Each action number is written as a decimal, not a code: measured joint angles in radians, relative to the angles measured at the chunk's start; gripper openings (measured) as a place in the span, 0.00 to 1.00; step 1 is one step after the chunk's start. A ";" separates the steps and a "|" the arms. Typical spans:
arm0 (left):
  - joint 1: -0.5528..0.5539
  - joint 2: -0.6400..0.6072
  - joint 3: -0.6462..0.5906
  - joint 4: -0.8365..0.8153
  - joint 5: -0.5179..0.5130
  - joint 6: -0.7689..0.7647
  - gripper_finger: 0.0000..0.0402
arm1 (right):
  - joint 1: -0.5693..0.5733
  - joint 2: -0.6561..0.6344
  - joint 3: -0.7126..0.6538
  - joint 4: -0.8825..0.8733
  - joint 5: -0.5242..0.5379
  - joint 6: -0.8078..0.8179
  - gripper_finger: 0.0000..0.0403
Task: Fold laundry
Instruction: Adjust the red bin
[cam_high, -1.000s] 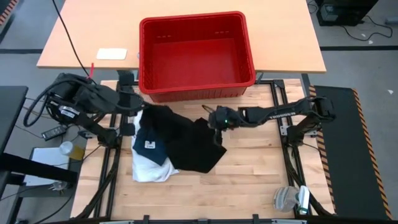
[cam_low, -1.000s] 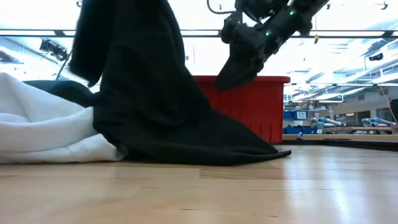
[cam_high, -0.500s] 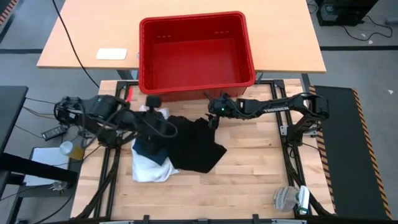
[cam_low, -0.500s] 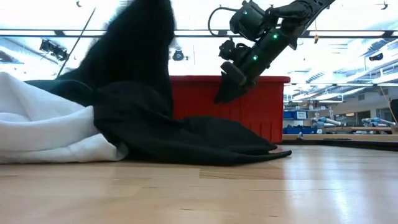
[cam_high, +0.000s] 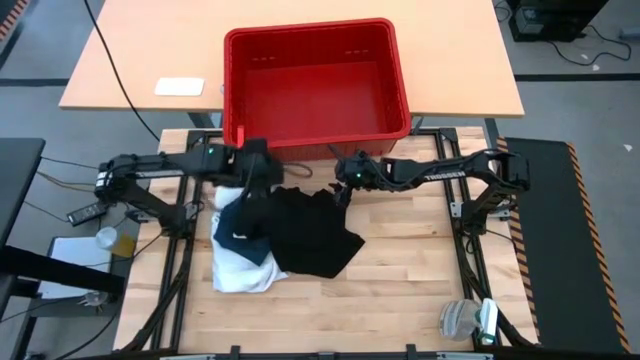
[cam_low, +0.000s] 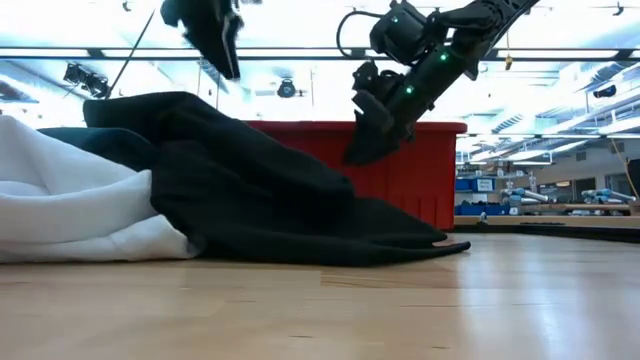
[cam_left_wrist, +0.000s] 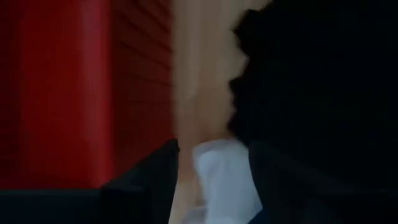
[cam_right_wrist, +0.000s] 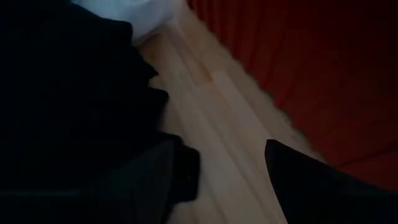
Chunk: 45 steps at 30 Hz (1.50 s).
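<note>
Left gripper (cam_high: 255, 165) hangs above the near wall of the red crate (cam_high: 235, 100), over the left edge of the pile; jaws spread, nothing between them in the wrist view.

White shirt (cam_high: 240, 272) lies lowest at the pile's left, flat on the table (cam_high: 400, 290). A dark piece with a small label (cam_high: 240, 228) sits on it. The large black garment (cam_high: 315, 235) is draped across both, bunched, spreading right over the wood. The labelled piece is navy blue.

Right gripper (cam_high: 343, 192) is just off the black garment's far right edge, near the crate; jaws apart, empty, bare wood between the fingers.

Risks: the garments overlap, so a pinch at the heap may catch two layers and drag the shirt along. Both grippers work close to the crate wall; a low sweep could knock it.
</note>
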<state>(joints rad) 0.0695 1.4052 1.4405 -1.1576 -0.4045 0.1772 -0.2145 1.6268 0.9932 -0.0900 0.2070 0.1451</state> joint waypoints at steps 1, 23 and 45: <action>0.036 0.000 -0.029 0.027 0.056 0.022 0.48 | 0.006 0.000 0.000 0.000 0.000 0.009 0.64; 0.429 0.011 -0.319 0.546 0.110 0.218 0.36 | 0.045 -0.040 0.000 0.004 0.014 -0.052 0.61; 0.602 0.063 -0.320 0.743 0.036 0.394 0.36 | -0.201 0.010 0.000 0.187 0.421 -0.177 0.59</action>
<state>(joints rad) 0.6720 1.4681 1.1210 -0.4150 -0.3681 0.5716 -0.4155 1.6363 0.9928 0.0970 0.6280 -0.0323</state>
